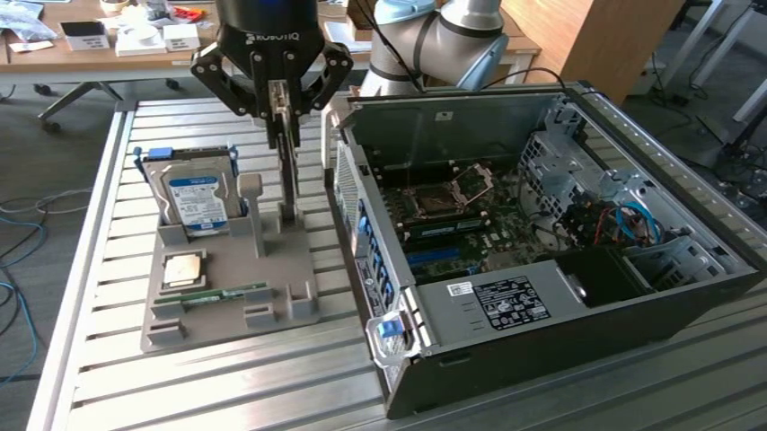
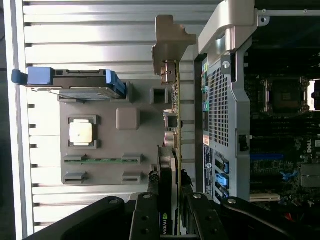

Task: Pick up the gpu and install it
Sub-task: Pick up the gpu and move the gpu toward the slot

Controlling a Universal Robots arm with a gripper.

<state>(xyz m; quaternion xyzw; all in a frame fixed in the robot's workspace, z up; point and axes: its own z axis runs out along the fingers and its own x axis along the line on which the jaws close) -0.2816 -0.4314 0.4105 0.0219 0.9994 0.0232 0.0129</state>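
The gpu [image 1: 287, 175] is a thin dark card standing on edge, its lower end at the upright slot of the grey parts holder [image 1: 282, 301]. My gripper [image 1: 279, 112] is directly above it, shut on its upper part. In the wrist view the gpu [image 2: 176, 125] appears edge-on, with its silvery end bracket [image 2: 170, 40] at the far end and my black fingers [image 2: 150, 210] clamped on either side of it. The open computer case [image 1: 540, 233] lies right beside the holder, on the exterior view's right, with its motherboard [image 1: 480, 233] exposed.
On the holder sit a silver hard drive with a blue-white label [image 1: 192, 193], a CPU [image 1: 182, 269] and a green RAM stick [image 1: 228, 294]. Everything rests on a slatted metal table [image 1: 180, 377]. The case's perforated wall [image 2: 220, 110] stands close to the card.
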